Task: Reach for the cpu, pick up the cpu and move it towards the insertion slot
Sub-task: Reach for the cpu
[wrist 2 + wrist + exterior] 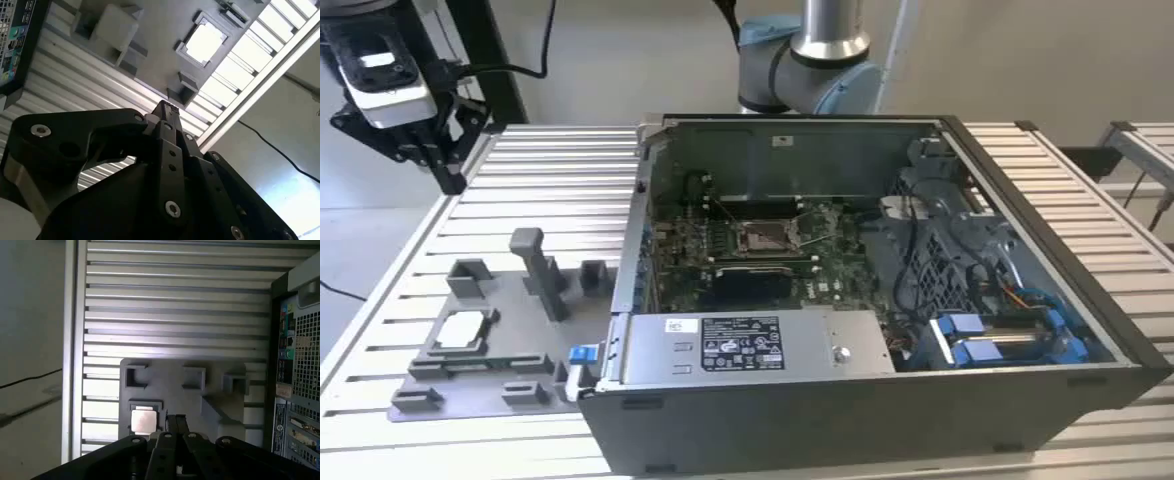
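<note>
While hand (447,170) hovers high, cpu (462,329) sits in fixture (514,345), well apart & lower.

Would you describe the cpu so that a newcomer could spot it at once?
Start at the open computer case; at the exterior view's left of it a grey fixture plate lies on the slatted table. The cpu sits in a square frame on that plate: the one thin, pale silver square among raised grey blocks.
</note>
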